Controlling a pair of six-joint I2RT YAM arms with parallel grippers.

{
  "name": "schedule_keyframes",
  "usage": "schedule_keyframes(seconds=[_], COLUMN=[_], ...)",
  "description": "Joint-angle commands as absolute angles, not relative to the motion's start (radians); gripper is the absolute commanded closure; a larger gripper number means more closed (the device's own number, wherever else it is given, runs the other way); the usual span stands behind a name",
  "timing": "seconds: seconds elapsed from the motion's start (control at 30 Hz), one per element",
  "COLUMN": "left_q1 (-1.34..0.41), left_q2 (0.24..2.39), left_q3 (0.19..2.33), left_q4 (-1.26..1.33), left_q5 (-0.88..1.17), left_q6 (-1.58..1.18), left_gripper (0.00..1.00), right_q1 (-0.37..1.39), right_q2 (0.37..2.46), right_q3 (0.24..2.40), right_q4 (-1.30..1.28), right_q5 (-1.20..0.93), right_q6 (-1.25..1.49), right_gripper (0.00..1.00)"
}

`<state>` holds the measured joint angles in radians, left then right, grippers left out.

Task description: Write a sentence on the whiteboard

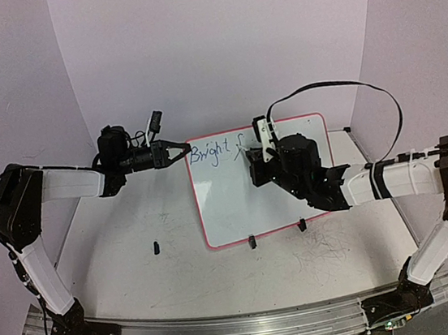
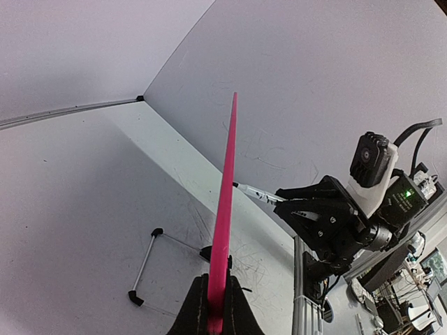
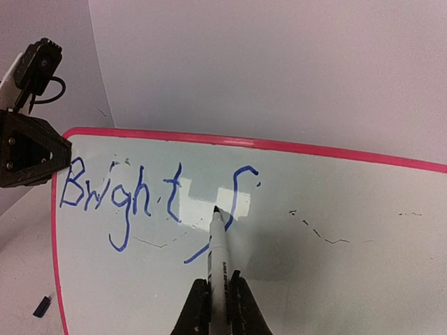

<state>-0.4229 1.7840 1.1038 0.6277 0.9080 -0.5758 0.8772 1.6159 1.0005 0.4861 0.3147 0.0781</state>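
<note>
The whiteboard [image 1: 237, 207] with its red-pink rim lies at the table's middle. Blue handwriting on it reads "Bright" [image 3: 115, 199] followed by a long "f" stroke [image 3: 241, 199]; it also shows in the top view [image 1: 208, 153]. My right gripper [image 3: 218, 296] is shut on a white marker [image 3: 220, 258], whose tip rests on the board just left of the "f". In the top view it [image 1: 264, 148] hovers over the board's upper part. My left gripper [image 2: 216, 307] is shut on the board's rim [image 2: 225, 209], at its top left corner in the top view [image 1: 183, 150].
A small black cap [image 1: 157, 246] lies on the table left of the board. Two black clip feet [image 1: 252, 242] sit at the board's near edge. A wire stand [image 2: 143, 262] lies behind the board. Grey scribbles [image 1: 327, 245] mark the tabletop. Walls enclose the back and sides.
</note>
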Motion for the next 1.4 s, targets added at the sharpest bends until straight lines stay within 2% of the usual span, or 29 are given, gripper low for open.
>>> schedule_keyframes(seconds=[0.0,0.5,0.67,1.37], left_q1=[-0.453,-0.453,-0.453,-0.456], left_q2=[1.788,1.791,1.793,1.79], left_q3=[1.106,1.106,1.107,1.106], left_q4=[0.618,0.617,0.616,0.613], left_q5=[0.934,0.932,0.934,0.931], left_q6=[-0.57,-0.57,-0.571,-0.566], left_gripper=[1.0,1.0,1.0,1.0], right_q1=[0.864,0.861,0.861,0.847], right_q2=[1.631,1.576,1.496,1.513], right_q3=[1.014,0.995,0.926,0.911], right_q4=[0.482,0.485,0.585,0.568], right_q5=[0.376,0.412,0.283,0.23], right_q6=[0.094,0.099,0.06,0.032], right_gripper=[1.0,1.0,1.0,1.0])
